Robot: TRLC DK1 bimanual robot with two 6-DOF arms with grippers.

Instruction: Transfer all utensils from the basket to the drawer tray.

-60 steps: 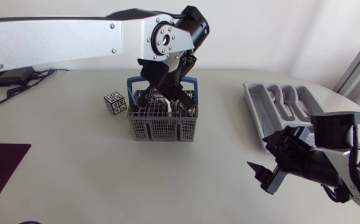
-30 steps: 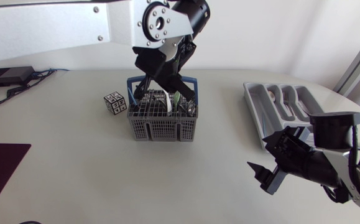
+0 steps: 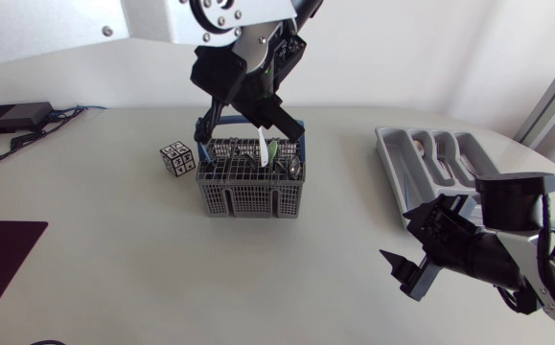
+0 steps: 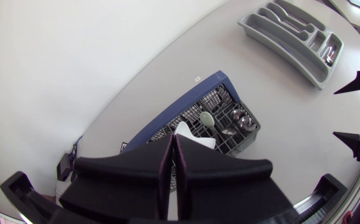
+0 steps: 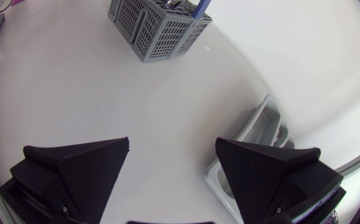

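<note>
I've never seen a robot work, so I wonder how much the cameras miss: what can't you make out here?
White utensil: its kind; the head view shows only a strip under the left gripper, whose fingers cover most of it in the left wrist view.
Basket: how many utensils it holds; its walls and that gripper hide them in the head view.
Drawer tray: its near end, behind the right arm in the head view.

Light: bright, even and soft over the white table (image 3: 104,278)
Shadows: faint, with soft borders, just beside the basket (image 3: 251,192)
Wrist views: table edge curves strongly near the borders
</note>
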